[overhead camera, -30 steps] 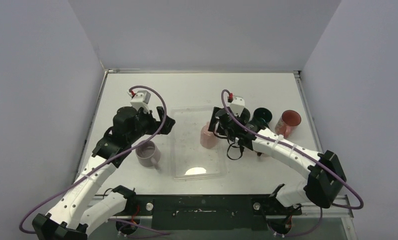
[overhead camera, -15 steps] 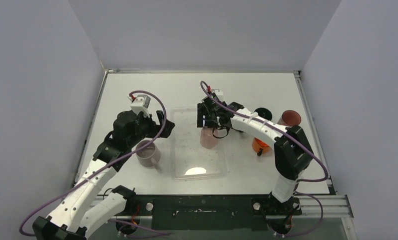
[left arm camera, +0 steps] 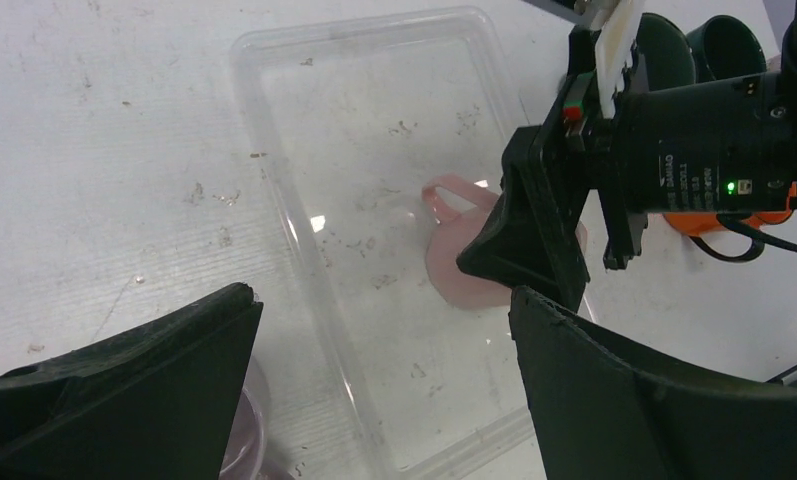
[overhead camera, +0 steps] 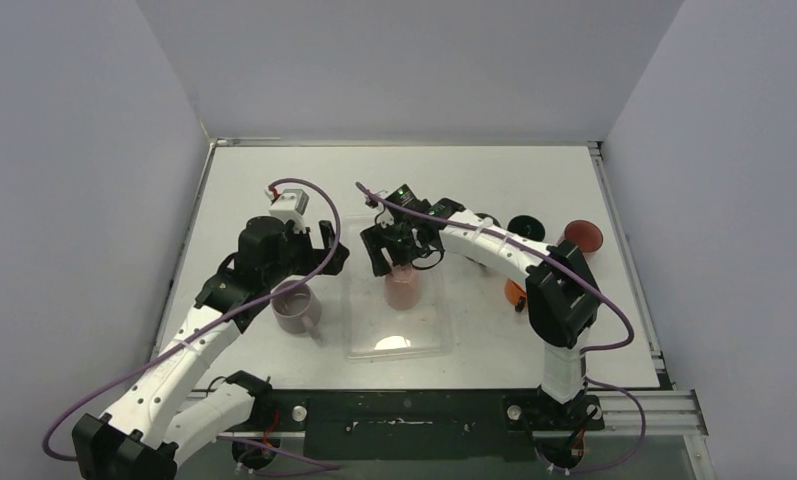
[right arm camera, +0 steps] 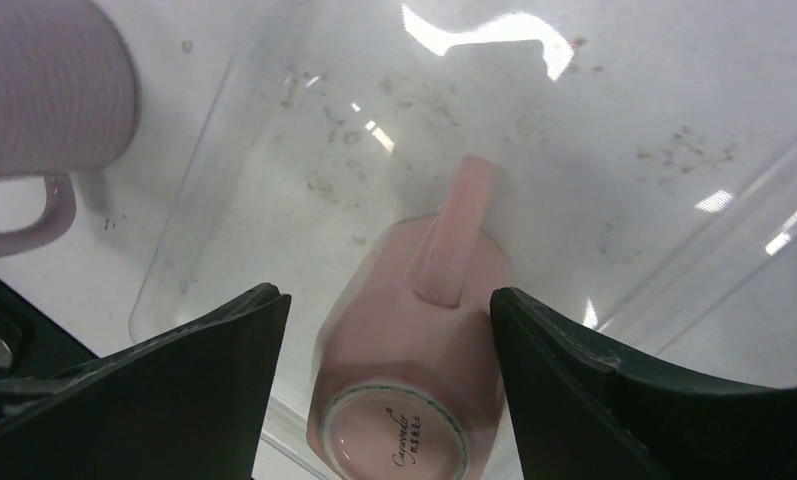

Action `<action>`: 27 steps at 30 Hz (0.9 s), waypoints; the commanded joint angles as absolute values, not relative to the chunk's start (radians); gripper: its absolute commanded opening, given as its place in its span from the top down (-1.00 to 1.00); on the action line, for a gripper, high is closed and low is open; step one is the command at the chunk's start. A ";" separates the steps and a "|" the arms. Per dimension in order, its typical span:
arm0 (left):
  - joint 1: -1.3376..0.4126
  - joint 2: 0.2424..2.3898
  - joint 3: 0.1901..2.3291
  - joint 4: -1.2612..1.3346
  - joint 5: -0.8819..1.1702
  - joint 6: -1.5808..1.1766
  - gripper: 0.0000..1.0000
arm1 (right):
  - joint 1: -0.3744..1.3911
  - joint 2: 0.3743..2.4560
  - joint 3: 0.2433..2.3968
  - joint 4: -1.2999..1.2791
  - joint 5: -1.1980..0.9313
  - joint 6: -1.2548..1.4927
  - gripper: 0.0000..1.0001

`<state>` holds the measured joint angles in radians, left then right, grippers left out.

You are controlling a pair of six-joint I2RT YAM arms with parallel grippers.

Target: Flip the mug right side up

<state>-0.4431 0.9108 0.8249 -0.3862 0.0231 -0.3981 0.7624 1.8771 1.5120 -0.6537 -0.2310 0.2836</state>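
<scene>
A pink mug stands upside down in the clear plastic tray, its printed base facing up and its handle pointing away from the wrist camera. My right gripper is open just above it, and its fingers flank the mug on both sides, with a gap showing only on the left in its wrist view. My left gripper is open and empty over the tray's left edge. The pink mug also shows in the left wrist view, partly hidden by the right gripper.
A purple mug stands upright just left of the tray, under my left arm. A dark green cup, a red cup and an orange mug sit to the right of the tray.
My right gripper has swung left, from beside the pink mug to over it. The mug now sits a little further left and nearer in the tray. The left gripper has barely moved.
</scene>
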 commanded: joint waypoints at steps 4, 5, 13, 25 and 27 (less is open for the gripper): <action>-0.424 0.903 0.848 -0.389 0.076 -0.343 -0.95 | 0.832 1.881 1.546 -0.646 -0.348 0.146 -0.47; -0.423 0.890 0.837 -0.379 0.092 -0.332 -0.96 | 0.832 1.862 1.533 -0.621 -0.336 0.150 -0.46; -0.417 0.745 0.678 -0.175 0.269 -0.219 -0.95 | 0.798 1.646 1.394 -0.438 -0.136 0.261 -0.68; -0.403 1.008 0.843 -0.373 0.822 0.468 -0.91 | 0.664 1.270 1.066 -0.397 -0.004 0.414 -0.63; -0.398 1.131 0.989 -0.572 0.841 0.644 -0.84 | 0.639 1.235 1.040 -0.410 -0.015 0.429 -0.63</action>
